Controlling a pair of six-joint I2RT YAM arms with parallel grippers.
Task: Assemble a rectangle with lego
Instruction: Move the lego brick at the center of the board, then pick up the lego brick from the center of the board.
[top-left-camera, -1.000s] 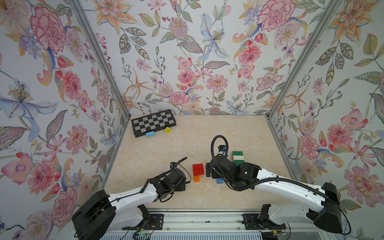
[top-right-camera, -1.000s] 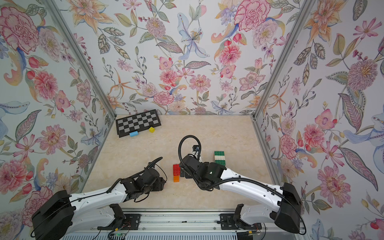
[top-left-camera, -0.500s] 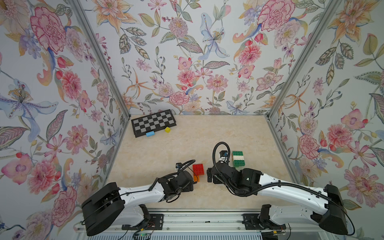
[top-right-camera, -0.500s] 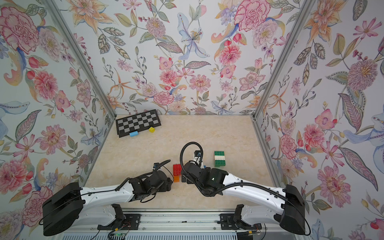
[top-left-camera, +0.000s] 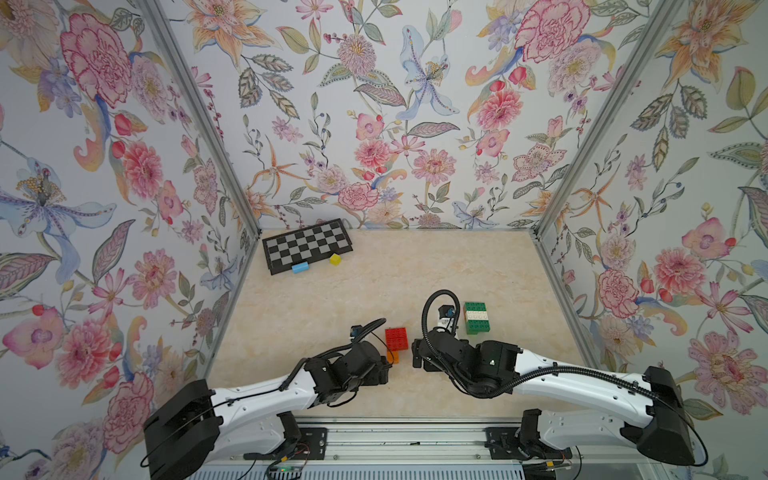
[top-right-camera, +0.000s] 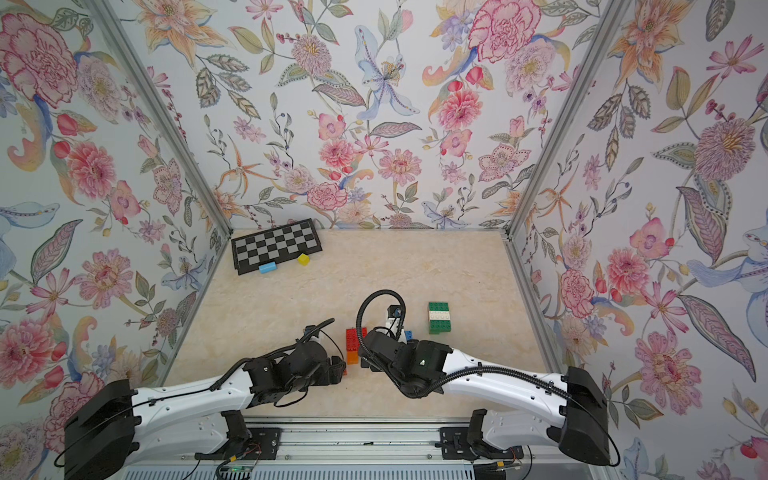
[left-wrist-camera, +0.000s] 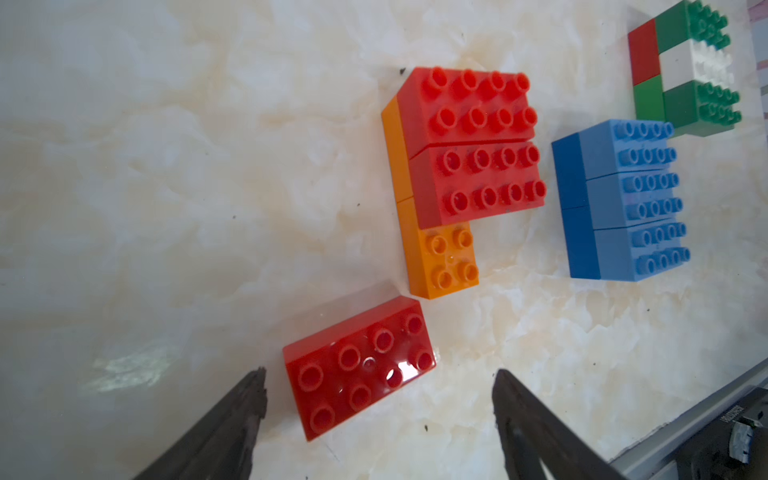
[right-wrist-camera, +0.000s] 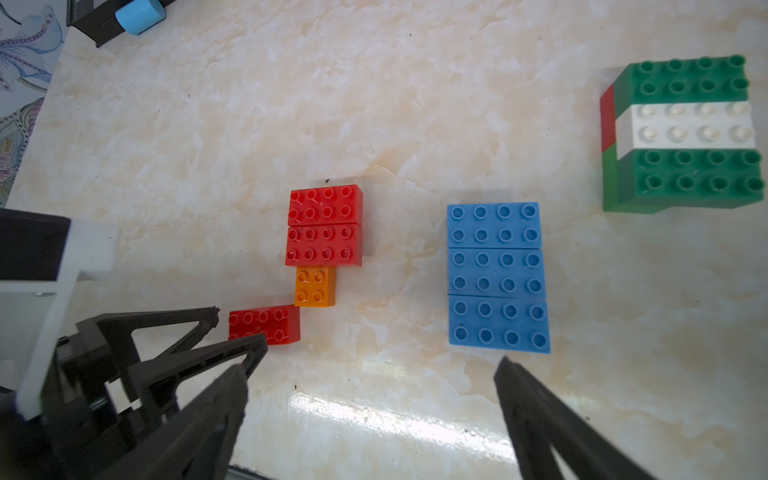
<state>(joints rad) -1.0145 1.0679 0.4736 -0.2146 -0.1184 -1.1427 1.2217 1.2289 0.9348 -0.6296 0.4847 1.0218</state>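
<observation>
We find three groups of lego on the table (left-wrist-camera: 166, 166): the green-and-white block (right-wrist-camera: 685, 129), the blue block (left-wrist-camera: 623, 199) and the red-and-orange stack (left-wrist-camera: 473, 141). The stack looks one piece short (four orange studs lie bare at its end). The loose red brick (left-wrist-camera: 357, 365) lies flat and askew just beside that end. The left claw (left-wrist-camera: 378, 382) straddles it, jaws wide and clear of its sides, gripping nothing. The right claw (right-wrist-camera: 374, 374) hangs wide open and empty near the blue block. What's left, we judge, is seating that brick.
</observation>
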